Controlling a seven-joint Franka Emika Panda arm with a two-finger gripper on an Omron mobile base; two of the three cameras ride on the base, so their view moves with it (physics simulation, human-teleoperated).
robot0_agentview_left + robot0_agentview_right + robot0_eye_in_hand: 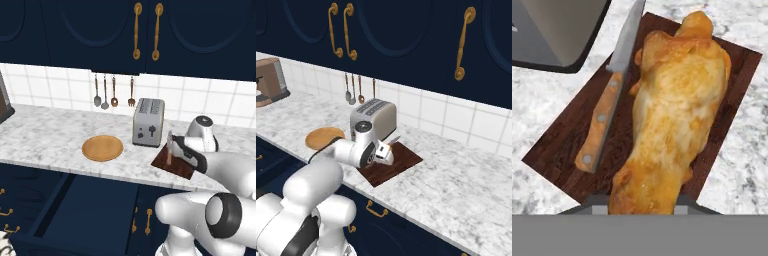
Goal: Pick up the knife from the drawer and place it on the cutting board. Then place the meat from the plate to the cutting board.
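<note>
The golden-brown meat (pixel 672 115) looms large in the hand view, running down between my gripper (pixel 639 202) fingers, which are shut on it. It hangs low over the dark reddish-brown cutting board (pixel 562 145). The knife (pixel 604 115) lies on the board beside the meat, brown handle toward me and pale blade toward the toaster. From the left base camera, the gripper (pixel 181 151) is over the board (pixel 175 169) next to the knife (pixel 170 150). The round tan plate (pixel 102 148) is bare. Below the counter the navy drawer (pixel 90 210) stands open.
A silver toaster (pixel 148 121) stands just behind the board's left end, close to the knife blade. Spoons and a fork (pixel 113 92) hang on the tiled wall. A brown appliance (pixel 271 80) sits far left. Marble counter (pixel 456 170) stretches right of the board.
</note>
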